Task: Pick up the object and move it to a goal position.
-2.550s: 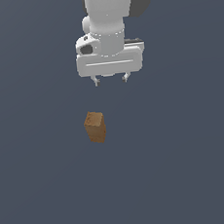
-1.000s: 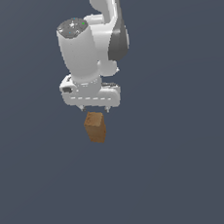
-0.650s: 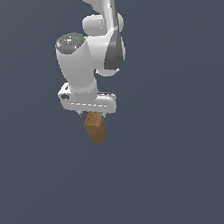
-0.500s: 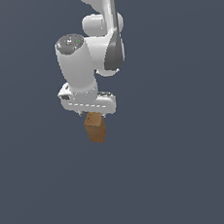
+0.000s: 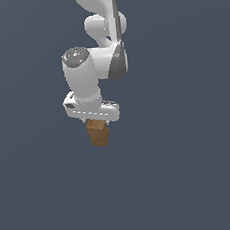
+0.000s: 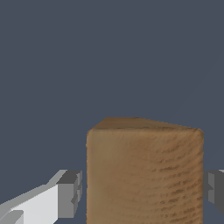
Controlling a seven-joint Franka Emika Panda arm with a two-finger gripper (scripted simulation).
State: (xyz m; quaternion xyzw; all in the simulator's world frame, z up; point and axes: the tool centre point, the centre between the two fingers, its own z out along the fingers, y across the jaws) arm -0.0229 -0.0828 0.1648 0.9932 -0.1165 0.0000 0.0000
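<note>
Exterior view. The white arm (image 5: 100, 53) reaches down from the top of the frame, and its gripper (image 5: 94, 120) sits directly over the brown box (image 5: 98, 133). The box stands on end on the plain dark floor (image 5: 184, 180), its long axis roughly vertical and leaning slightly toward the exterior view's right at its base. Its upper end is tucked under the gripper body, and the fingertips just show on either side of it.

Wrist view. The box (image 6: 144, 175) fills the lower middle of the picture, its brown end face turned toward the camera and its long axis running away from the lens. One grey finger pad (image 6: 70, 193) stands clear of the box on one side; the other (image 6: 214, 189) lies just beside the opposite face, contact uncertain. The fingers are thus apart, straddling the box without clamping it.
</note>
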